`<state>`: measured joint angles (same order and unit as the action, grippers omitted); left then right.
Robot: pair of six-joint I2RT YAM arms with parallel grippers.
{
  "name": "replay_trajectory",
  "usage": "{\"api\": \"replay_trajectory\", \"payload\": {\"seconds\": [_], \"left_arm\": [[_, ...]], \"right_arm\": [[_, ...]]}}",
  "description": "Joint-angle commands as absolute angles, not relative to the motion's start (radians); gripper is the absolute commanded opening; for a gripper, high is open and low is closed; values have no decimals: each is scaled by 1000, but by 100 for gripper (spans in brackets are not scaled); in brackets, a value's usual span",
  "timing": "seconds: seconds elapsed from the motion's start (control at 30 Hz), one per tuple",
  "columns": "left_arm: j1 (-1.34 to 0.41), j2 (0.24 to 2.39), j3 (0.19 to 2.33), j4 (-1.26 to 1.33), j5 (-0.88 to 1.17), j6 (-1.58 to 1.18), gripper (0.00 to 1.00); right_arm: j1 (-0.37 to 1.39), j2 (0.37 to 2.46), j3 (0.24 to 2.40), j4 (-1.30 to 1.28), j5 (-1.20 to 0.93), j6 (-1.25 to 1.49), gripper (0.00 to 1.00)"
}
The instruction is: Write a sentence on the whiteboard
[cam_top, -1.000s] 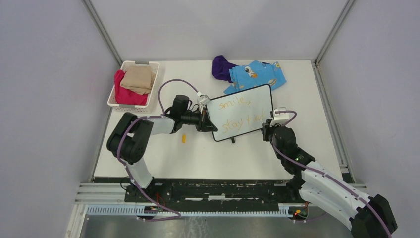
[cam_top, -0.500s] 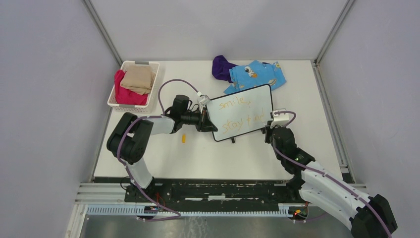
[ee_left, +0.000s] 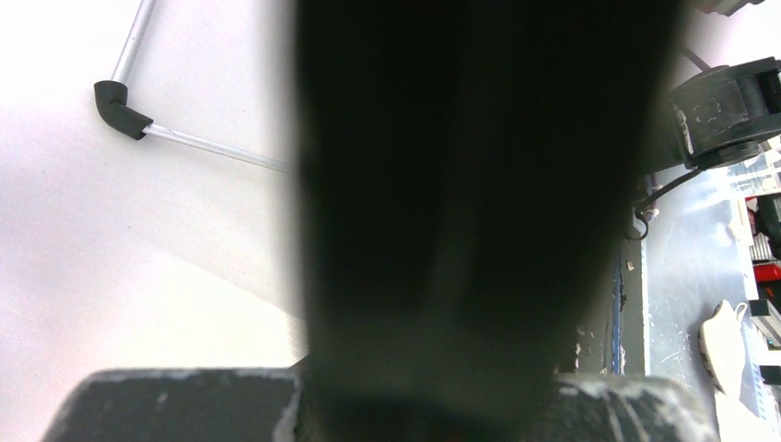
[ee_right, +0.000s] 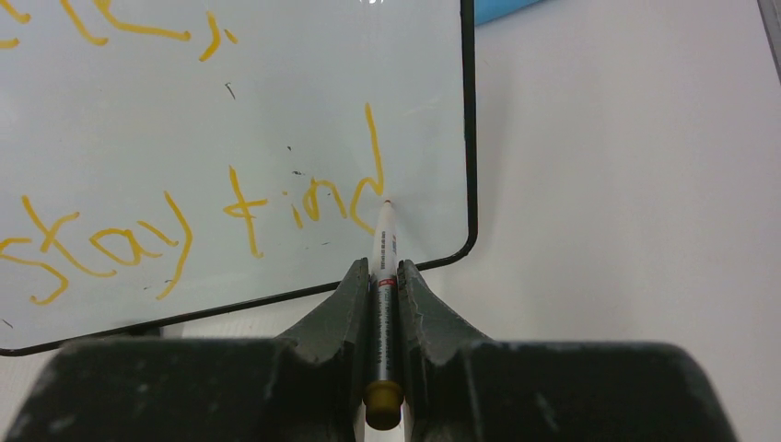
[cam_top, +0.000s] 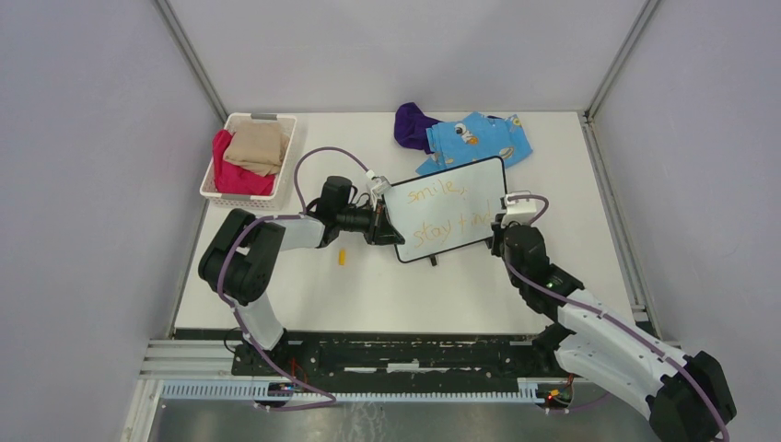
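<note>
The whiteboard (cam_top: 479, 184) lies slanted in the middle of the tabletop (cam_top: 387, 285). The right fingers (ee_right: 343, 304) pinch a white marker (ee_right: 383, 249); its tip touches the board at the end of the orange sentence (ee_right: 304, 207), near the lower right corner. From overhead, the left fingers (cam_top: 380, 230) clamp the board's left edge. Their own wrist camera shows a dark blur in the middle.
</note>
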<state>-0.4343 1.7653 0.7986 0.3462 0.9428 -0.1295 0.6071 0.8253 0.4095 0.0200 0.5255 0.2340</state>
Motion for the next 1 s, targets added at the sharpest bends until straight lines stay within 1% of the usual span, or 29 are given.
{"api": "replay_trajectory", "payload": {"seconds": [0.0,0.37,0.67,0.83,0.97], "left_arm": [[-451,1818,785,219,829,-60,2],[-451,1819,785,218,829,-60,2],[-451,1817,791,202,822,-51,2],[-453,1818,792,199,819,-51,2],[-455,1819,793,196,819,-51,2]], "right_arm": [[601,834,467,63,546,228,0],[601,791,475,34,514,231,0],[601,674,454,-71,364,247,0],[600,665,441,6,280,237,0],[600,667,421,94,262,261,0]]}}
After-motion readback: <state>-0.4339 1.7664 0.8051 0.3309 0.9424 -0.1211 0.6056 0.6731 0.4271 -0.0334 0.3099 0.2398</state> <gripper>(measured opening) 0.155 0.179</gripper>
